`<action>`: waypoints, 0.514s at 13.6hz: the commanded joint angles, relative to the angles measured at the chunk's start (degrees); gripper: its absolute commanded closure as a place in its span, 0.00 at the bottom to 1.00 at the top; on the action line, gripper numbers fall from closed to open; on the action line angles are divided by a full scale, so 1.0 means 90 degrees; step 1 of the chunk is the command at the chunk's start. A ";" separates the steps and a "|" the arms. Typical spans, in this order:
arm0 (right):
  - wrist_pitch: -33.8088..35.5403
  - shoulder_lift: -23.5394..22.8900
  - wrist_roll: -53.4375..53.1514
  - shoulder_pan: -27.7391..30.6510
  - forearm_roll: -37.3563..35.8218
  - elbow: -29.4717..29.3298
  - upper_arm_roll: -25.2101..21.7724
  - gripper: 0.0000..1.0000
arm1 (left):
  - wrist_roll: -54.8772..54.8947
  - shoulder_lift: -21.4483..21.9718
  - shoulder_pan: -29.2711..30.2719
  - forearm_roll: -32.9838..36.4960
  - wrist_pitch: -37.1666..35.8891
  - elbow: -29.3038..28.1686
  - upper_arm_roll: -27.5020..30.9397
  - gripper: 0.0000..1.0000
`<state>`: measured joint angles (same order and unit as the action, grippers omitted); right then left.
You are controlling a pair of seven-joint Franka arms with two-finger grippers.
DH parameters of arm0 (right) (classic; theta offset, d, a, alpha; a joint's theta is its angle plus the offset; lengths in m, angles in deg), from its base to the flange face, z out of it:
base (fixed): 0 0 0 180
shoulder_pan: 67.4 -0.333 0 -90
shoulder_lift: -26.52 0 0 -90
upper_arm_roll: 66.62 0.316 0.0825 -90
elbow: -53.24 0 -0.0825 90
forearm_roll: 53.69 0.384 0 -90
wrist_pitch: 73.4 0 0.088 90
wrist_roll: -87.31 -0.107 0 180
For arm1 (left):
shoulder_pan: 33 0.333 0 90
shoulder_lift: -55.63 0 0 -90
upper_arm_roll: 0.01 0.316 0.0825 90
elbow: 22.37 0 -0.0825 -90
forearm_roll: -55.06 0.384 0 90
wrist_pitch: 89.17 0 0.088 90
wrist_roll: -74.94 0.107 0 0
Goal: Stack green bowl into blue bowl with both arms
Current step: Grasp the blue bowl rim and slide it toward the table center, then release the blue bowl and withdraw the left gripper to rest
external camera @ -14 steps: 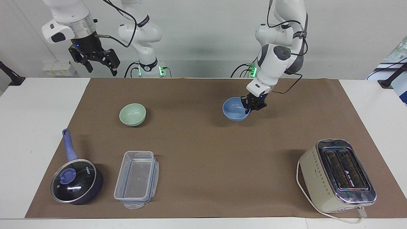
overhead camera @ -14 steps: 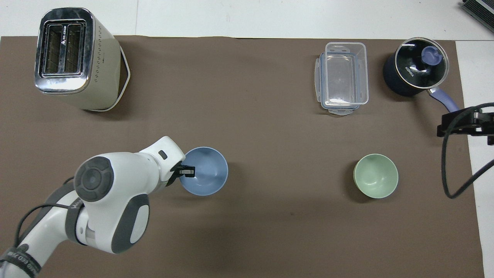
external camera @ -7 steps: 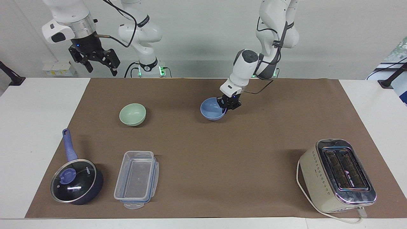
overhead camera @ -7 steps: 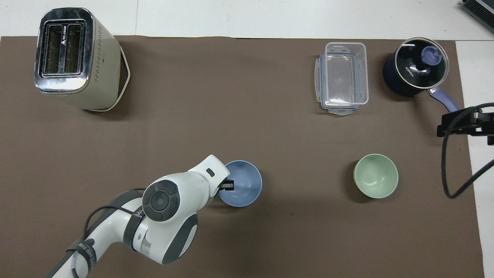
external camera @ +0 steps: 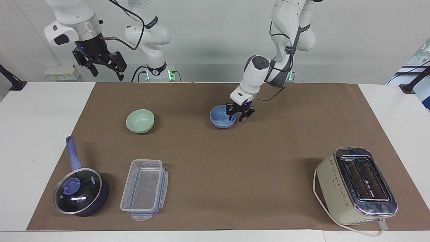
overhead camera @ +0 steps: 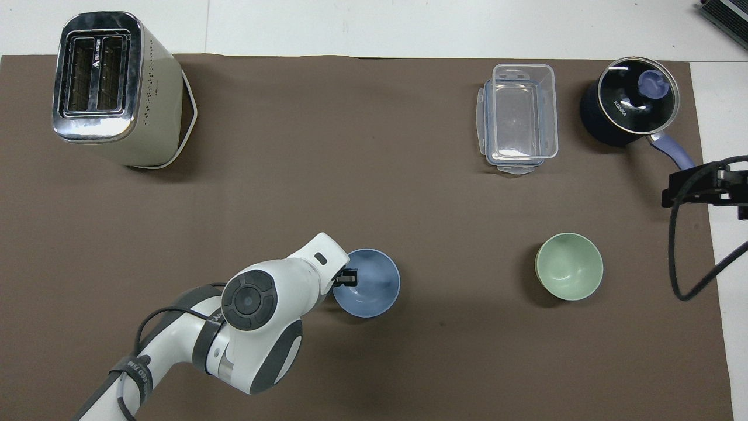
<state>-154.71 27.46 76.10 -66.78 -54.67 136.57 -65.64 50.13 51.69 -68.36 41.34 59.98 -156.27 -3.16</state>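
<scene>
Here, closest to me, my left gripper (external camera: 236, 118) is down low at the blue bowl (external camera: 221, 117), right at its rim on the side toward my left arm's end of the tabletop (external camera: 40, 141). The two fingers (external camera: 229, 116) are spread apart. One finger is over the inside of the bowl and the other is just outside the rim. The bowl sits flat on the brown mat (external camera: 235, 168), open side up, near the middle of the mat. From above, my white left arm (overhead camera: 263, 304) covers most of the gripper, and only a small black bit sticks out over the bowl.

My right gripper (external camera: 104, 69) is up in the air, over the tabletop's edge near my right arm's base. Its fingers are wide apart and it holds nothing. That arm just waits.

The green bowl (external camera: 140, 121) sits on the mat too, open side up. It is about as far from me as the blue bowl, toward my right arm's end, and well apart from it. Nothing touches it.

Farther from me there are three more things. A dark saucepan (external camera: 80, 191) with a glass lid and a blue handle is toward my right arm's end. Just beside it is a clear plastic box (external camera: 144, 190) with nothing in it. A cream toaster (external camera: 356, 185) with a shiny top is far out toward my left arm's end, and its white cord lies on the mat around it.
</scene>
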 commanded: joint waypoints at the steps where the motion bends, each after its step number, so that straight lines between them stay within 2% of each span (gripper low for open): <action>1: -0.0077 0.0101 0.0123 0.0086 0.0129 0.0105 0.0028 0.00 | 0.0081 0.0271 0.0401 -0.0068 -0.0827 0.0325 0.0017 0.00; 5: -0.0339 0.0130 0.0181 0.0096 0.0148 0.0261 0.0028 0.00 | 0.0101 0.0213 0.1456 0.0088 -0.2604 0.1379 0.0017 0.00; 7: -0.0448 0.0169 0.0182 0.0106 0.0216 0.0388 0.0028 0.00 | 0.0246 0.0261 0.2031 0.0390 -0.2695 0.1546 -0.0002 0.00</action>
<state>-156.75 27.47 76.10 -66.78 -54.47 137.28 -65.64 51.18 54.07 -54.08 42.91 38.33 -144.54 -2.48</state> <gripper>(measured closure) 0.000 0.000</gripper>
